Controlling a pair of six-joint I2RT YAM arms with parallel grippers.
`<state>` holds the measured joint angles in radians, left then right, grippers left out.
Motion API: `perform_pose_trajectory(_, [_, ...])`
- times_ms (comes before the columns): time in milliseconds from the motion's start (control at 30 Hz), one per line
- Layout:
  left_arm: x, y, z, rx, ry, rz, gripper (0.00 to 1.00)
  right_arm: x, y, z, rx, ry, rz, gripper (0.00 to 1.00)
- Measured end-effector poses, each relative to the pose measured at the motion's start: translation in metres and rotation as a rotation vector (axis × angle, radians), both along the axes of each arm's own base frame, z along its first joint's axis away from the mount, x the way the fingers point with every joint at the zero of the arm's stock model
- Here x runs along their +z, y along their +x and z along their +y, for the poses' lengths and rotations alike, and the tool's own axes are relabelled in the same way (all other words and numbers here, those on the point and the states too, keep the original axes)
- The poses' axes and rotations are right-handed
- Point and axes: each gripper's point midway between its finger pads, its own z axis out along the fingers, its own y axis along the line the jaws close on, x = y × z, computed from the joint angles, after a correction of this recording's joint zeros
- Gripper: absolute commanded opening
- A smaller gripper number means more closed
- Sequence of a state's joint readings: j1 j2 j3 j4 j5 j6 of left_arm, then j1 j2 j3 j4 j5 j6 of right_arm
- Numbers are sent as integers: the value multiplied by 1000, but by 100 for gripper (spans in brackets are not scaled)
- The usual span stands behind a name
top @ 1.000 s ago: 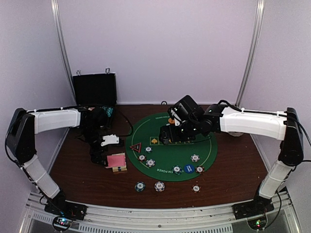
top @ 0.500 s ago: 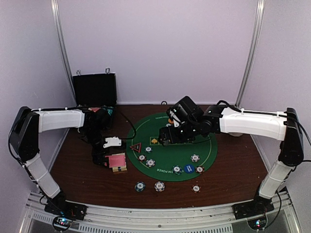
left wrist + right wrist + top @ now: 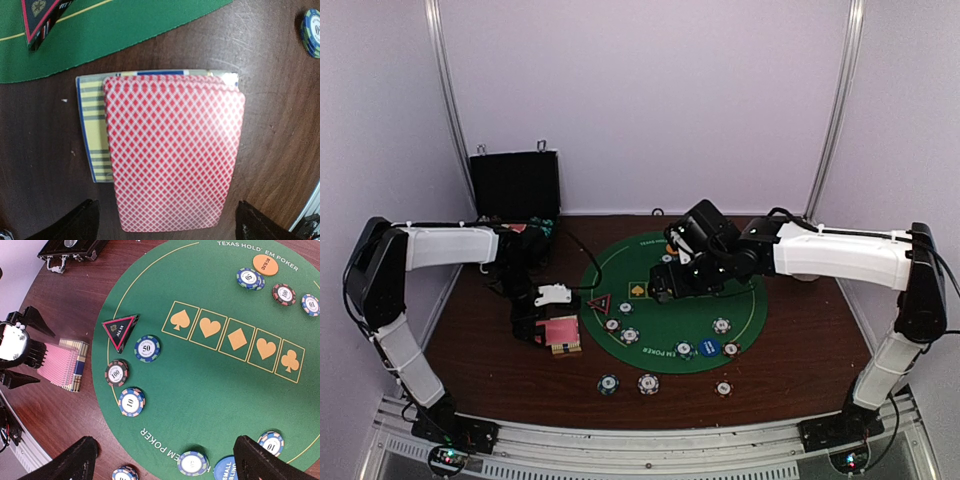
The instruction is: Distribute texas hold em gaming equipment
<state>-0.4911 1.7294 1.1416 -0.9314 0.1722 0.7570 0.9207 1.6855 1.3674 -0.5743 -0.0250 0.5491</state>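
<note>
Left wrist view | left fingers (image 3: pixel 82 222) hanging spread wide either side of pink-backed card stack (image 3: pixel 172 150) | stack lying on yellow-striped box (image 3: pixel 92 130) on surface (image 3: pixel 40 150), just beside green mat (image 3: pixel 125 30) | step, likely: reaching for cards | next calling for: lowering, pinching stack squarely | right fingers (image 3: pixel 75 460) hovering spread over mat, gripping nothing

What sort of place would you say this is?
Probably a robot lab cell staged for poker: plain white walls, left arm and right arm, green Texas Hold'em mat with chips.
</note>
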Motion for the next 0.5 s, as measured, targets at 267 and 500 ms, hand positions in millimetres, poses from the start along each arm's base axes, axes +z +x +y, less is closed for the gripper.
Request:
perform_pose_trajectory(267, [-3,3,-2,3,-2,-7,97,2,-1,-1,0,1,-1,99])
perform_pose_trajectory(500, [-6,1,-3,-3,5,1,98,1,-1,-2,0,-1,1,99])
